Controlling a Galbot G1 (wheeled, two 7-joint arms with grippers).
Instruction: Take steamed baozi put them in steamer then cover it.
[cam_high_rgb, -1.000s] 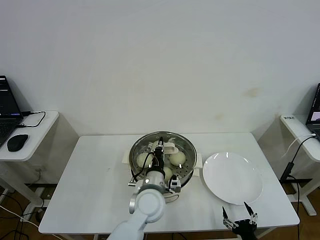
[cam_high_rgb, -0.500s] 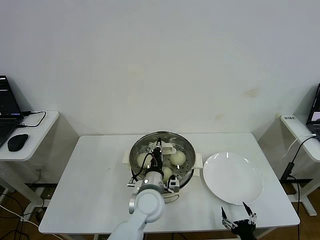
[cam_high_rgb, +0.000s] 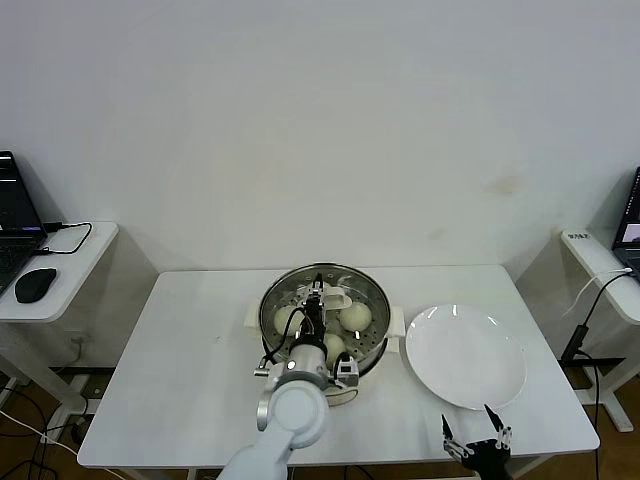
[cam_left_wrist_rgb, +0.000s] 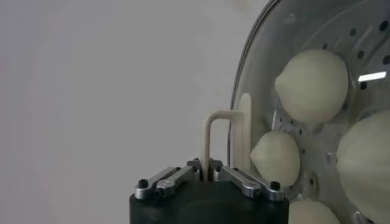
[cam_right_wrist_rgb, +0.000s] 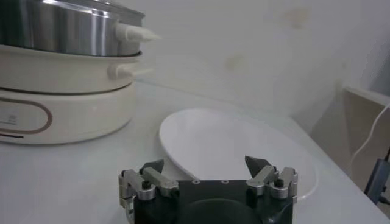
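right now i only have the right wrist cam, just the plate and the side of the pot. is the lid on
Observer: yes, in the head view the glass lid sits on the pot.
Operator: where's the left gripper
Observer: the left gripper is over the pot, right at the lid's handle.
Operator: buns all in?
Observer: the left wrist view shows four buns under the glass, on the tray with the holes.
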